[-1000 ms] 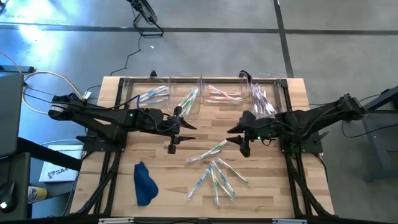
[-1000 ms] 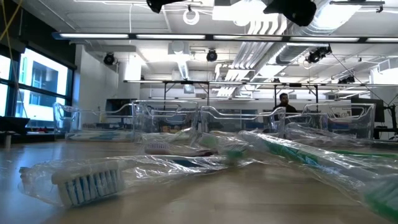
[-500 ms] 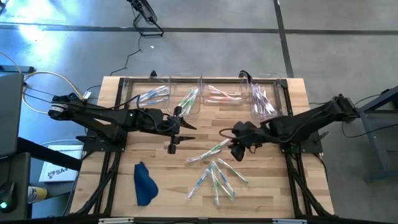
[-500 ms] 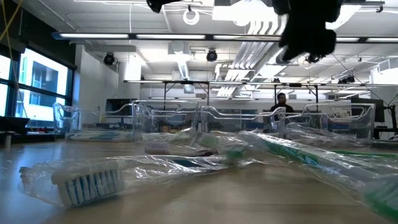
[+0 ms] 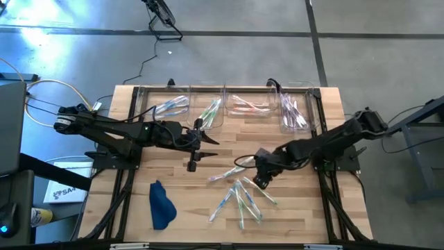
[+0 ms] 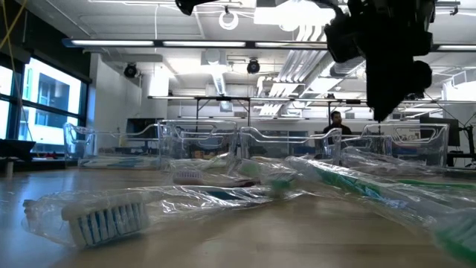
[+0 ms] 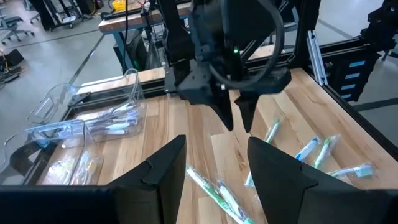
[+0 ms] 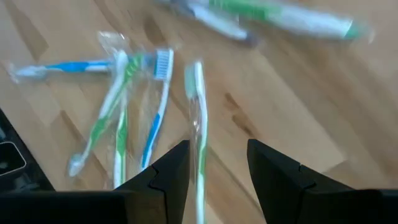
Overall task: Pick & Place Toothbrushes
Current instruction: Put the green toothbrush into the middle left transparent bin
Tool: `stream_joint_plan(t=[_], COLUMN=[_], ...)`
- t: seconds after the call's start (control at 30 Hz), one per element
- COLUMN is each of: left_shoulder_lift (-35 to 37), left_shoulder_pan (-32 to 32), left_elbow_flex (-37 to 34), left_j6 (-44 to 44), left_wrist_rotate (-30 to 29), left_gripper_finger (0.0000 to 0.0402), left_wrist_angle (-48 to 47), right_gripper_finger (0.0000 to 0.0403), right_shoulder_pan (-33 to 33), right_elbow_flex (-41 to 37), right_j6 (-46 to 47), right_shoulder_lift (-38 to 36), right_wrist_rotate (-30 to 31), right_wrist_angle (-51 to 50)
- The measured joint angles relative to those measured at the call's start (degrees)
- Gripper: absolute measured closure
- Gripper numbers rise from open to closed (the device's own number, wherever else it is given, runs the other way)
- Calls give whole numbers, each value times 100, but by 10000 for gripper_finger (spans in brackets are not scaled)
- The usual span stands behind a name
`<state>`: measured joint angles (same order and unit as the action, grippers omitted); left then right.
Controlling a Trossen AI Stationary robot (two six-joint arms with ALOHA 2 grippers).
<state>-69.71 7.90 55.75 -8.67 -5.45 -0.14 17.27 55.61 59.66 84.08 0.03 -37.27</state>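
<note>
the right gripper (image 5: 261, 182) hangs low over the loose toothbrushes (image 5: 241, 198) on the wooden table (image 5: 187, 201), fingers parted around nothing, one green brush just beneath. the left gripper (image 5: 192, 165) waits mid-table, also parted and empty. more brushes lie in the clear bins (image 5: 229, 104) behind.
</note>
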Motion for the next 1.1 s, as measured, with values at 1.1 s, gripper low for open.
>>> stream_joint_plan(t=[1.1], left_shoulder_lift=[0], left_shoulder_pan=[0], left_elbow_flex=[0], left_j6=[0], left_wrist_rotate=[-31], left_gripper_finger=[235], left_wrist_angle=[2], right_gripper_finger=[251], right_shoulder_pan=[1242], right_elbow_flex=[2], right_j6=[1578], right_shoulder_lift=[439], right_wrist_rotate=[485], right_wrist_angle=[54])
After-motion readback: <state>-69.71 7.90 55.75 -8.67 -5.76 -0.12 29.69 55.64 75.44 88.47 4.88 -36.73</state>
